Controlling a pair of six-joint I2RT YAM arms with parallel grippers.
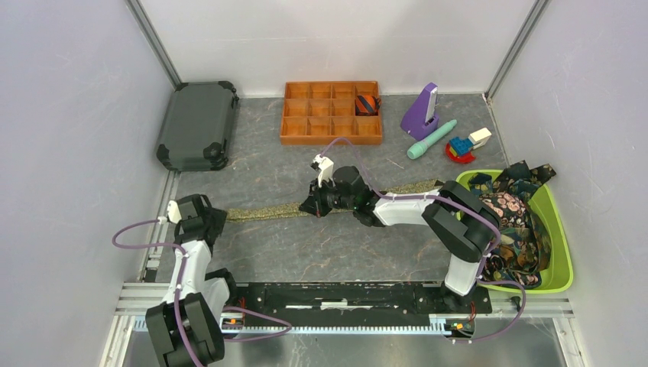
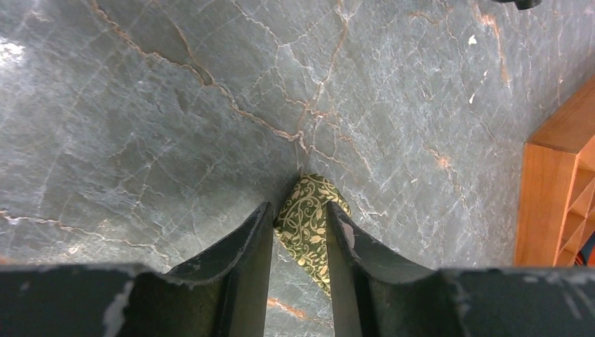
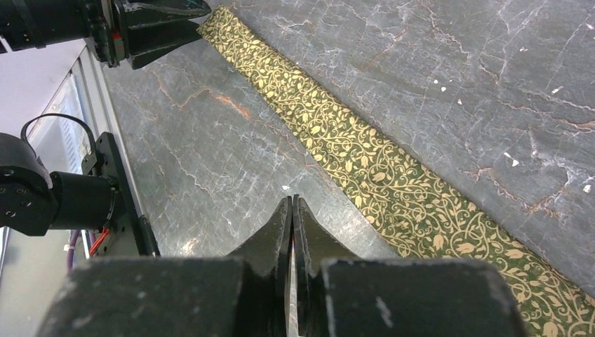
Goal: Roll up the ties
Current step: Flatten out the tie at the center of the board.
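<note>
Your left pincer point(image 2: 298, 210) part-closed, fingers either side of narrow tip of olive-green tie point(image 3: 393, 175) on counter point(image 1: 306, 245). Your right pincer point(image 3: 292, 203) shut, empty, just beside tie's mid-length. Tie lies flat, stretched across counter toward green bin point(image 1: 562, 229) holding dark patterned ties point(image 1: 512, 222). Far back, rolled striped tie point(image 1: 367, 103) sits in orange tray point(image 1: 306, 130), far-right compartment.

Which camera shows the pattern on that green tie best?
The right wrist view: the olive-green tie runs across it large, with its leaf-and-vine print sharp. The top view shows its length, but only as a thin strip. The left wrist view shows just its tip, between the fingers of the left gripper.
</note>
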